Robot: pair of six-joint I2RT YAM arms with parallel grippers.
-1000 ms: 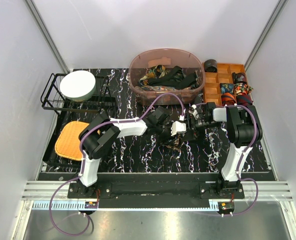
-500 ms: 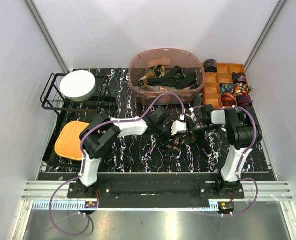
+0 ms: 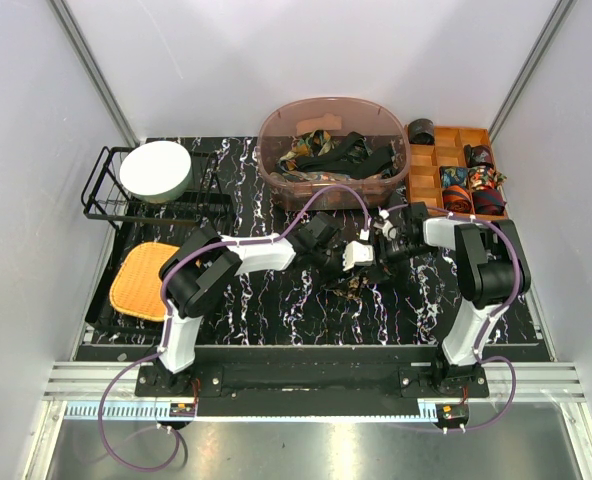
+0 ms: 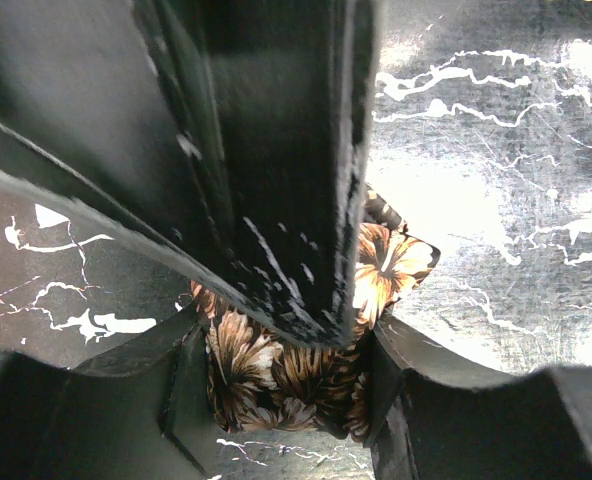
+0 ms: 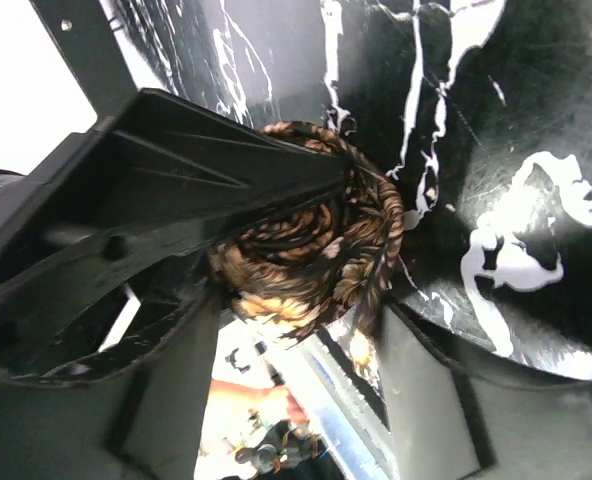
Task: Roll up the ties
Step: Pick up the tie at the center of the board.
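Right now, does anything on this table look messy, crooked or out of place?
Only small things. The rolled brown floral tie mid-table has a loose corner poking sideways from the coil, so it looks uneven. The other ties in the brown tub lie in a tangled heap.

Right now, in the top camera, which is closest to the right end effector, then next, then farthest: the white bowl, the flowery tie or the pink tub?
1. The flowery tie, right at the right end effector, mid-table.
2. The pink tub, just behind, at the back.
3. The white bowl, far off at the back left.
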